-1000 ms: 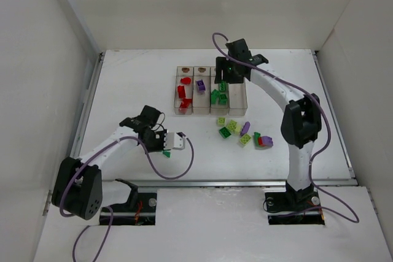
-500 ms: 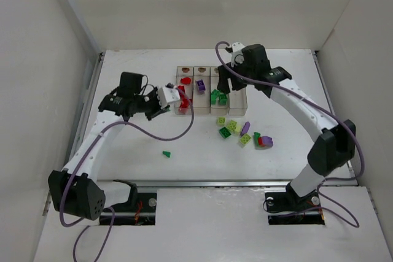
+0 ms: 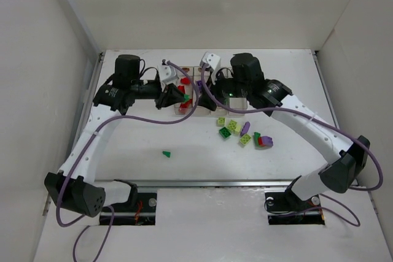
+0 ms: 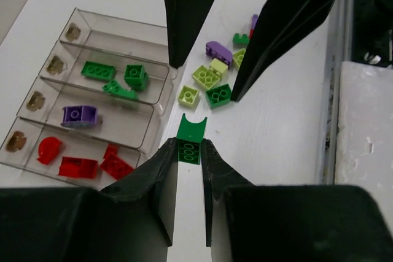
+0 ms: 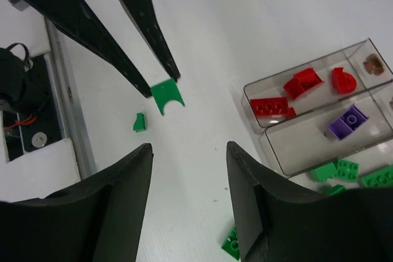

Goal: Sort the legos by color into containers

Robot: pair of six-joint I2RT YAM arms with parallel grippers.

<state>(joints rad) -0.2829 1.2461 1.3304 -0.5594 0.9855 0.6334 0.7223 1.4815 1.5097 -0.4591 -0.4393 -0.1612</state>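
My left gripper (image 4: pixel 189 146) is shut on a dark green arch brick (image 4: pixel 191 128) and holds it above the table beside the containers (image 4: pixel 161 64). From above, the left gripper (image 3: pixel 174 97) hangs over the left end of the containers (image 3: pixel 239 112). The bins hold red legos (image 4: pixel 78 166), a purple lego (image 4: pixel 80 115) and dark green legos (image 4: pixel 98 70); the fourth bin is empty. My right gripper (image 5: pixel 189 148) is open and empty, facing the left one over the bins (image 3: pixel 212 88). It sees the held brick (image 5: pixel 167 95).
A cluster of loose legos (image 3: pixel 242 132) in yellow-green, dark green, purple and red lies right of the bins, also in the left wrist view (image 4: pixel 212 77). A small dark green piece (image 3: pixel 166 153) lies alone toward the front, seen from the right wrist (image 5: pixel 140 122).
My left arm lifted the green arch brick off the front of the table and carried it up to the containers. My right arm swung left over the bins. The small green piece stayed behind.
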